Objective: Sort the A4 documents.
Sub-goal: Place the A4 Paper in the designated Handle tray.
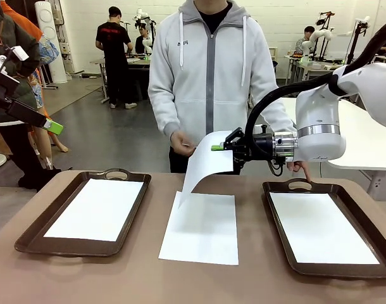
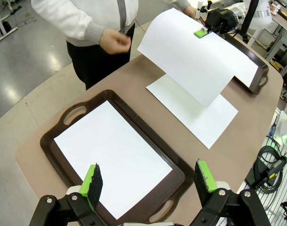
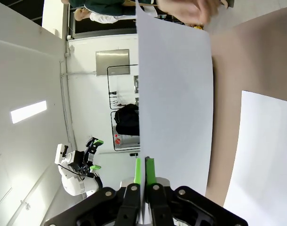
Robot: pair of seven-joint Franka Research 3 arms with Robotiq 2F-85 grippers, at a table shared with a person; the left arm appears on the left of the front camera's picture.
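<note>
My right gripper [image 1: 218,147] is pinched shut on the edge of one sheet [image 1: 205,166], the green pads flat against both faces of the paper, as its wrist view shows [image 3: 142,162]. The arm lies level over the table [image 1: 117,278], reaching in from the right toward the middle. The held sheet hangs curved from the pads, and its low end comes down to the far left corner of the middle sheet [image 1: 202,228], which lies flat on the bare table between the two trays. I cannot tell whether the two papers touch there.

The person's hand [image 1: 180,142] is just beside the raised sheet's far edge, fingers curled, apart from my gripper.

The right tray [image 1: 278,234] sits below and right of the gripper with one sheet [image 1: 323,228] flat inside it.

My left gripper [image 2: 148,181] is wide open and holds nothing. It hangs high over the near end of the left tray [image 2: 54,141], where another sheet [image 2: 115,155] lies flat inside the rim. From that wrist I also see the held sheet [image 2: 195,61] arching over the middle sheet [image 2: 200,113].
</note>
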